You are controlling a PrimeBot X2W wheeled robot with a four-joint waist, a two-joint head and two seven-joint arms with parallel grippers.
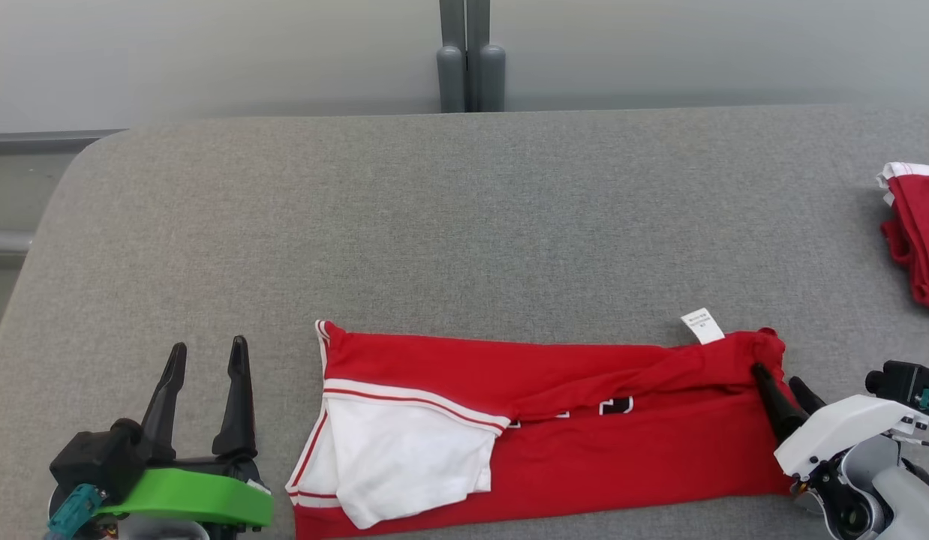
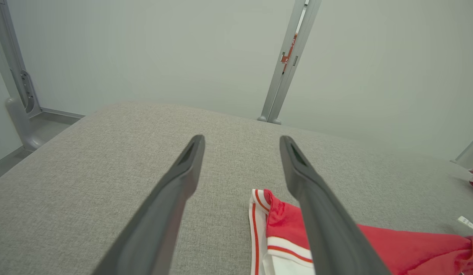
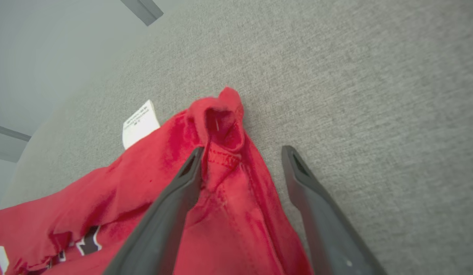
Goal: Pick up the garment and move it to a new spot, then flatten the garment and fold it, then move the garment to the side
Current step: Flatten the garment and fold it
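Lying folded into a long band on the grey padded table point(image 1: 464, 225), close to the near edge and roughly centred: red jersey point(image 1: 622, 450), long axis left to right across the head view. Points its striped white-and-red trim toward the robot's left and a bunched red corner toward the right. Shows a white inner panel point(image 1: 404, 457) turned out at the left end and a white care label point(image 1: 702, 326) sticking up from the far edge near the right end.

Hides most of a black-and-white print point(image 1: 614, 406) under the folded-over upper layer; unreadable. Runs off the bottom of the head view at the near hem.

Left gripper point(image 1: 209, 343): fingers spread wide, holding nothing, above bare table just left of the trim end. Right gripper point(image 1: 776, 375): also spread and unclenched, straddling the bunched corner, one finger over the red cloth, the other over grey table; actual contact with the fabric hard to judge.

Farther right, well apart and cut off by the frame edge: second red-and-white garment point(image 1: 918, 232), folded into a stack. Beyond the table's far edge: grey post point(image 1: 470, 56) against a pale wall.
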